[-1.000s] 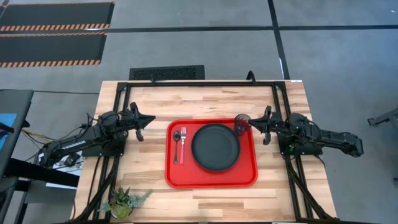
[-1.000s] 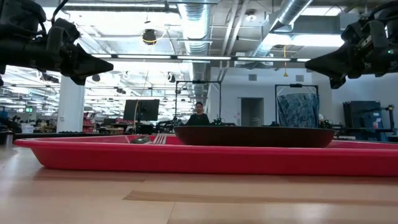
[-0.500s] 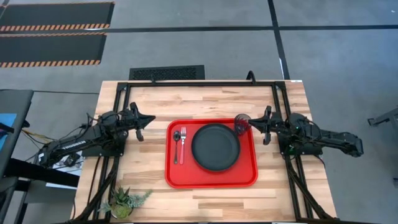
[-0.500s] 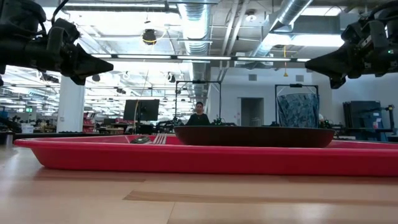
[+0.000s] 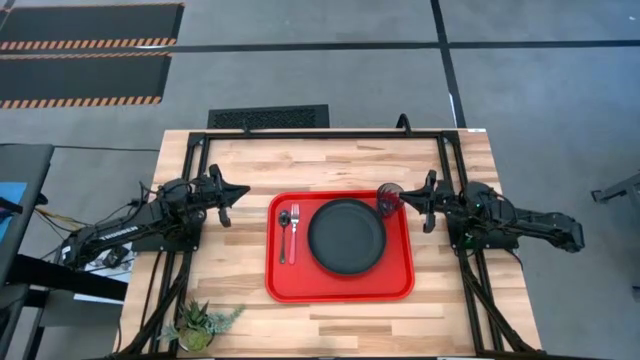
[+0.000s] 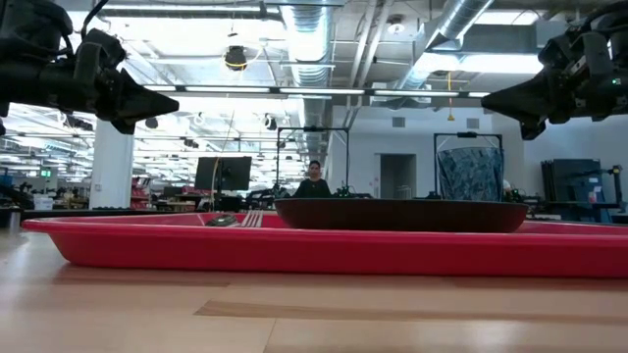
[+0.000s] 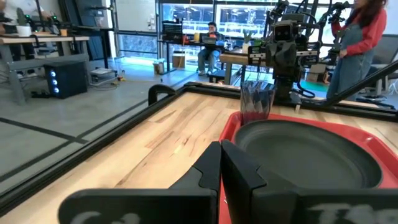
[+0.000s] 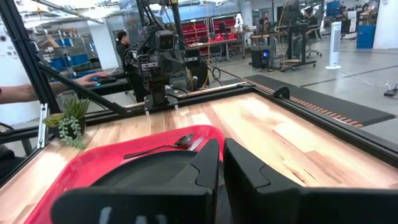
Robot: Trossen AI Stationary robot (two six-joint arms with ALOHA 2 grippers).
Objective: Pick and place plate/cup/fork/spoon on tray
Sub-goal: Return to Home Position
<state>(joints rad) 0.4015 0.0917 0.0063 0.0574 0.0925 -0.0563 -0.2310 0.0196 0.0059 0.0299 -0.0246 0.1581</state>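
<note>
Pale butcher-block wood makes up the tabletop (image 5: 240, 165), and nearest the front edge a small potted succulent (image 5: 197, 324) sits at the left front corner, well apart from everything else. Beyond it, at the middle of the tabletop, lies the red tray (image 5: 339, 287), with all four pieces resting inside its raised rim. The matte-black plate (image 5: 346, 236) lies flat at the tray's centre. Left of the plate, the red-handled fork (image 5: 293, 232) and the dark metal spoon (image 5: 284, 234) lie side by side, parallel to the tray's short edge, the spoon on the outer side and the fork between it and the plate. The smoky see-through cup (image 5: 389, 198) stands upright in the tray's far right corner, just beside the plate's rim. The left tool (image 5: 232, 193) hovers above bare wood to the left of the tray, apart from it, pointing toward the fork and spoon; its fingers are pressed together with nothing between them. The right tool (image 5: 420, 199) hangs just off the tray's right edge, close to the cup but not touching it, slightly open and holding nothing. In the low view both tools show raised well above the tray's rim. Farther back, people sit at desks in the workshop beyond the tabletop.
</note>
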